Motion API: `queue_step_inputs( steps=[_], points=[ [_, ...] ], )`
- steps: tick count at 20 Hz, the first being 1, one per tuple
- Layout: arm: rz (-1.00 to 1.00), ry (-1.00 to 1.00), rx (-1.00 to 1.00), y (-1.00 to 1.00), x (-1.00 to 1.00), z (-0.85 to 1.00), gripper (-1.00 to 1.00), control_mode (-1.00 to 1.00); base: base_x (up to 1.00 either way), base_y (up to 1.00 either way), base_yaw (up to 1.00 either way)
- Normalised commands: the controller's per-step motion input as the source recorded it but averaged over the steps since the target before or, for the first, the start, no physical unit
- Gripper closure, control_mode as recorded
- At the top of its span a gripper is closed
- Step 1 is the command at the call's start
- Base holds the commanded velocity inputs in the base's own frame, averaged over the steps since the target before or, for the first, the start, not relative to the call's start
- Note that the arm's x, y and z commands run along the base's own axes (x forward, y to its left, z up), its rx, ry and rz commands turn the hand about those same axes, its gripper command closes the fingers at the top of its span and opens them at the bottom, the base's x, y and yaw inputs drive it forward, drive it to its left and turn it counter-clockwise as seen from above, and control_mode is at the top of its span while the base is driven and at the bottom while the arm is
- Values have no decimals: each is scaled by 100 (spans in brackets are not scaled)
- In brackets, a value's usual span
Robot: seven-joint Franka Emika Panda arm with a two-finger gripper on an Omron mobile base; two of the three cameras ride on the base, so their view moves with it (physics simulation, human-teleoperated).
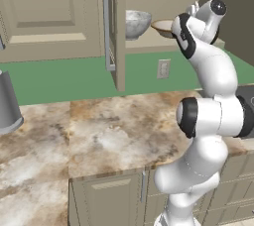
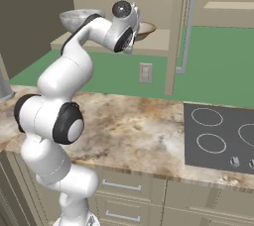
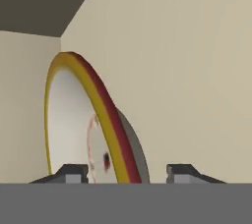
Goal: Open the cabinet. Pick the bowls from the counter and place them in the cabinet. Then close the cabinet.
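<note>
You have the arm (image 1: 208,96) raised high, its hand reaching into the open cabinet (image 1: 149,46). In the hand view the jaws (image 3: 127,173) stand apart, one fingertip (image 3: 74,173) on each side of the cream bowl's (image 3: 83,120) yellow-and-red rim. Neither tip looks pressed against the rim, so the bowl appears released rather than gripped. That view is rolled, so the bowl shows edge-on against the cabinet's pale inner walls.

From the left base view, both bowls sit on the cabinet floor. The grey bowl (image 1: 135,23) is to the left, just inside the open door (image 1: 118,31); the cream bowl (image 1: 162,27) is to its right, partly hidden behind the wrist. They are close together; you cannot tell whether they touch. The door's bar handle (image 1: 108,29) faces you edge-on.

From the right base view, the grey bowl (image 2: 79,19) shows behind the forearm and the cream bowl (image 2: 145,29) just beyond the hand, with the right door (image 2: 179,31) swung out and its handle (image 2: 187,31) hanging vertical.

The bench (image 1: 109,136) carries a grey cylinder (image 1: 9,103) at its far left. The stovetop (image 2: 221,141) lies on the right. A wall outlet (image 1: 163,68) sits on the green backsplash under the cabinet.
</note>
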Motion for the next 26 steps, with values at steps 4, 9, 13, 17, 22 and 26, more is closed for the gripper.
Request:
queue_step_inputs(
  steps=[4, 9, 13, 17, 22, 26],
  points=[
    [0, -9, 0, 0, 45, -11, -100, -100, 0, 0, 0],
    [0, -33, 0, 0, 34, -4, -100, -100, 0, 0, 0],
    [0, -44, 0, 0, 31, -7, -100, -100, 0, 0, 0],
    [0, -39, 0, 1, 44, -16, -100, -100, 0, 0, 0],
    [0, -32, 0, 0, 40, -32, -100, -100, 0, 0, 0],
    [0, -19, 0, 0, 58, -40, -100, -100, 0, 0, 0]
  ],
)
